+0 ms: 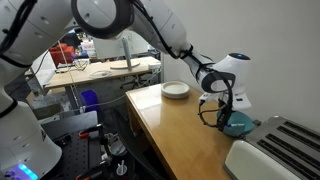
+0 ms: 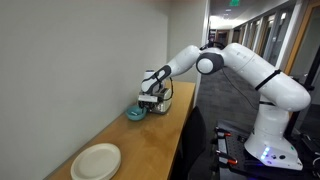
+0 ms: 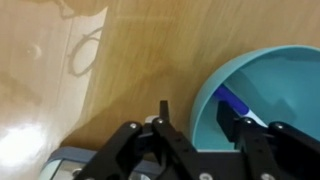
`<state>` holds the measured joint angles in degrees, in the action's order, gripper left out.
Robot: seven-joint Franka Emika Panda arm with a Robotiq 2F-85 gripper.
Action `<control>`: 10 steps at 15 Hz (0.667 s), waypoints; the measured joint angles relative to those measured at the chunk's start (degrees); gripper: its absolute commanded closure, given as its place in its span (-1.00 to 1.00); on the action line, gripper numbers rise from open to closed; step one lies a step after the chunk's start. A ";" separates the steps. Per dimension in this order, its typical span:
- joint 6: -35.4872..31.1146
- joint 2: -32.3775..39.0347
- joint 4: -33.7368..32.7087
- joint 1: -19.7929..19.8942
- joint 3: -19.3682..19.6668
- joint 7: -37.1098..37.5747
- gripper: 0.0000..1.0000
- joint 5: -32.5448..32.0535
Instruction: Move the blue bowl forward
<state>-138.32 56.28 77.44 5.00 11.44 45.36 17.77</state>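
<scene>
The blue bowl (image 1: pixel 240 125) sits on the wooden table (image 1: pixel 180 135) near the wall; it also shows in an exterior view (image 2: pixel 134 114). In the wrist view the bowl (image 3: pixel 275 80) fills the right side, with a small blue and white object (image 3: pixel 234 101) lying inside it. My gripper (image 3: pixel 193 112) is open and straddles the bowl's rim, with one finger outside over the wood and the other inside the bowl. The gripper also shows in both exterior views (image 1: pixel 226 108) (image 2: pixel 149 105), right at the bowl.
A flat white plate (image 1: pixel 175 90) (image 2: pixel 96 161) lies further along the table. A light appliance with slots (image 1: pixel 275 148) stands close beside the bowl at the table's end. The wall runs along the table's far side. Lab benches stand beyond the table edge.
</scene>
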 measured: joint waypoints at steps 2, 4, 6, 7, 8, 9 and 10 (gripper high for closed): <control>0.09 0.59 -0.79 0.00 0.04 0.00 0.80 -0.04; 0.36 0.94 -1.41 0.00 0.10 0.00 1.00 -0.13; 0.64 1.20 -1.98 0.00 0.13 -0.01 1.00 -0.62; 0.81 1.26 -2.28 -0.02 0.12 -0.09 1.00 -0.93; 1.50 1.29 -2.66 -0.10 0.07 -0.19 0.98 -1.30; 2.45 1.31 -3.10 -0.26 0.00 -0.20 0.98 -1.83; 3.44 1.32 -3.59 -0.47 -0.11 -0.24 0.98 -2.19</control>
<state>-134.88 57.60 73.85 4.53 11.32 45.12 15.58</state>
